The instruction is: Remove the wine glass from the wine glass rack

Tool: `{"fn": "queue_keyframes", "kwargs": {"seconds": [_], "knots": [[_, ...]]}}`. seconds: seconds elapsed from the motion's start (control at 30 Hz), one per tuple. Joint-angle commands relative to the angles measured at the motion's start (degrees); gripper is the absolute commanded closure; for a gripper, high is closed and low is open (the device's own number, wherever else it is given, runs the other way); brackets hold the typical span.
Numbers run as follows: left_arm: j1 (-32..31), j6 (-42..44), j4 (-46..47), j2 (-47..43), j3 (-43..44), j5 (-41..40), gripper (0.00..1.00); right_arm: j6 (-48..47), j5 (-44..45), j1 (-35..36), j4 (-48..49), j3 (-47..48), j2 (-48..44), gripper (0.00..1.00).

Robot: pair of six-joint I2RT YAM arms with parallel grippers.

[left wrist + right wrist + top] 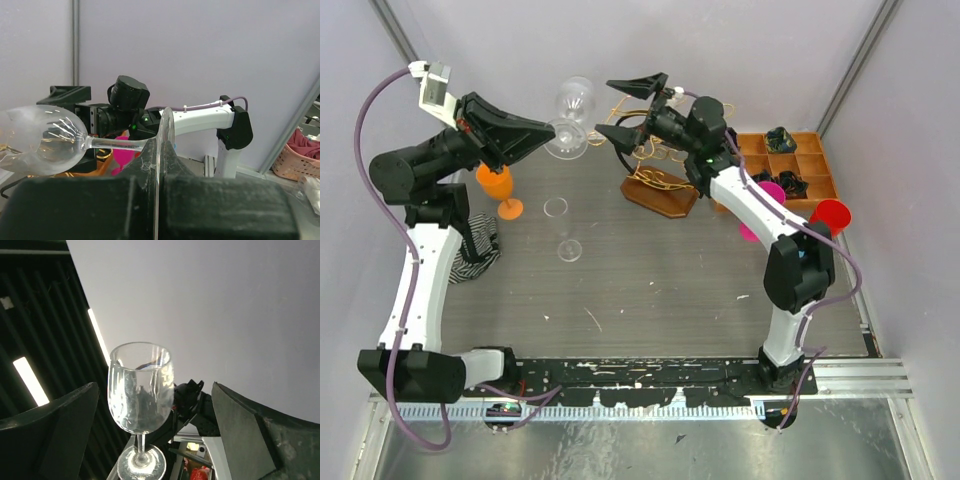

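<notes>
A clear wine glass (574, 101) lies sideways in the air. My left gripper (560, 135) is shut on the rim of its foot (165, 127); its bowl (41, 141) points left in the left wrist view. The wine glass rack (658, 172), gold curly wire on a brown oval base, stands just right of the glass with nothing hanging on its visible arms. My right gripper (605, 107) hovers in front of the rack, open wide and holding nothing. Its fingers (62, 425) frame the glass (141, 390) without touching it.
On the table stand an orange glass (498, 186) under the left arm and a small clear glass (561, 227) near the middle. A pink glass (766, 199) and a red glass (831, 214) are by the right arm. An orange compartmented tray (812, 165) sits back right, a striped cloth (477, 250) at left.
</notes>
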Motion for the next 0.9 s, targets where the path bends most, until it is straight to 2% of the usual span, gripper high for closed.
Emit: {"fn": "queue_keyframes", "kwargs": {"seconds": [0.0, 0.13, 0.37, 0.53, 0.73, 0.87], "knots": [[-0.02, -3.82, 8.08, 1.32, -0.63, 1.10, 1.00, 16.25, 3.81, 2.73, 12.21, 6.75, 1.51, 0.00], [-0.02, -5.32, 10.34, 2.03, -0.73, 1.18, 1.00, 18.17, 5.05, 4.36, 13.86, 9.58, 3.71, 0.01], [-0.07, -11.07, 17.45, 6.81, -0.26, 1.00, 1.00, 20.04, 6.22, 5.74, 16.03, 10.35, 5.65, 0.09], [-0.02, -15.39, 22.08, 8.42, -0.21, 0.74, 1.00, 20.79, 6.30, 5.86, 17.36, 11.91, 7.12, 0.10], [0.02, -16.50, 22.87, 8.60, -0.55, 0.90, 1.00, 21.03, 5.62, 5.86, 17.88, 14.06, 8.77, 0.11], [-0.02, -17.23, 23.11, 8.68, -0.40, 1.04, 1.00, 21.53, 6.60, 5.86, 19.83, 13.62, 9.09, 0.26]]}}
